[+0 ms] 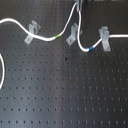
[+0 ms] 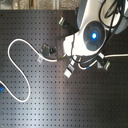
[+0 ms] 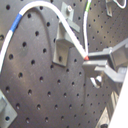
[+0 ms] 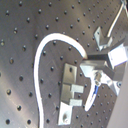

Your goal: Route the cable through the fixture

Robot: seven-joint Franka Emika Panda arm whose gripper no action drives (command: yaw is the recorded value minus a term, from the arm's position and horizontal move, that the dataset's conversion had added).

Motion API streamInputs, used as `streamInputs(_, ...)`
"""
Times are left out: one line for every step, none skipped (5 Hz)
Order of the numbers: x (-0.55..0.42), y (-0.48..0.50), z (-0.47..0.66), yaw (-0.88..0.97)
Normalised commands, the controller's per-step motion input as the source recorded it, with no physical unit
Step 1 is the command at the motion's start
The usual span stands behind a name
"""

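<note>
Your work surface is a black perforated bench (image 1: 60, 95), a grid of small holes with three slanted grey clip brackets standing in a row across it. In the first exterior view the white cable (image 1: 45, 39) runs from that view's left, passes the left bracket (image 1: 32, 31), carries its green band (image 1: 59, 37) just short of the middle bracket (image 1: 73, 33), then rises steeply toward the top edge, where a dark shape that appears to be the gripper sits mostly out of frame. From there the cable drops again, loops low with its blue band (image 1: 91, 49) just beside the right bracket (image 1: 104, 38), and continues off the first exterior view's right. In the first wrist view the gripper (image 3: 89, 59) has its jaws pressed on the cable at a point between the green and blue bands, holding it above and just beside a bracket (image 3: 64, 44). The second exterior view shows mostly the bench and the cable, with the arm's white body (image 2: 90, 36) at the upper right, so it adds a useful overview. My judgement: you are mid-routing, with the held stretch lifted clear and not yet seated in the fixture. The next move calls for lining the held cable up with the bracket's slanted opening and lowering it in while keeping it taut. Watch the slack loop near the blue band; it could snag on the neighbouring bracket.
</note>
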Motion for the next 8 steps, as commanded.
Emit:
streamInputs(-0.279, 0.049, 0.05, -0.67)
streamInputs(-0.148, 0.157, 0.02, -0.44)
streamInputs(-0.056, 0.303, 0.06, -0.21)
streamInputs(0.062, 0.367, 0.06, -0.02)
streamInputs(-0.040, 0.211, 0.12, -0.09)
streamInputs(-0.088, 0.136, 0.16, -0.21)
streamInputs(-0.130, 0.141, 0.21, -0.25)
streamInputs(-0.051, -0.020, 0.07, -0.38)
